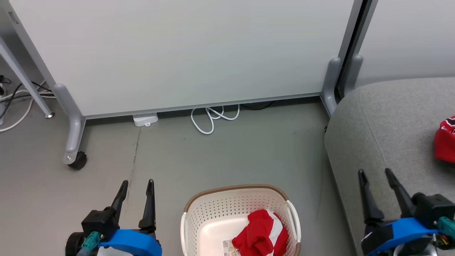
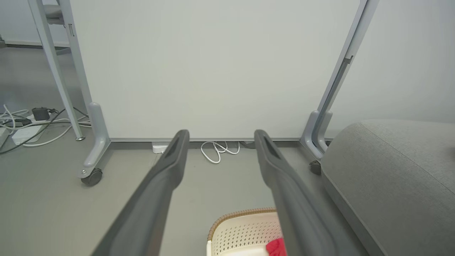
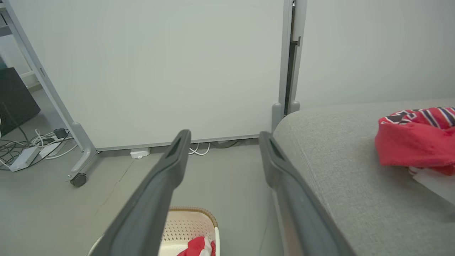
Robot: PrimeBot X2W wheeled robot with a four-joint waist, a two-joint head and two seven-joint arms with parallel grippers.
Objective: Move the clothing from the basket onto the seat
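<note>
Two red garments, two pincers, both pincers spread and empty. Head view: shorts [image 1: 261, 233] bunched against the right wall of the basket [image 1: 234, 187], on the floor [image 1: 213, 160] between my left pincer [image 1: 137, 182] and right pincer [image 1: 375, 172]; jersey [image 1: 446, 140] lies on the seat [image 1: 384, 124], far right. Left wrist view: basket low, right of centre. Right wrist view: basket low-left, seat right; I judge my right arm handier for the shorts.

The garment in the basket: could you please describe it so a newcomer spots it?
Left of the grey seat, a cream perforated basket stands on the floor. In it lies a crumpled red garment; its broad white band sets it apart from the patterned red jersey on the seat.
</note>
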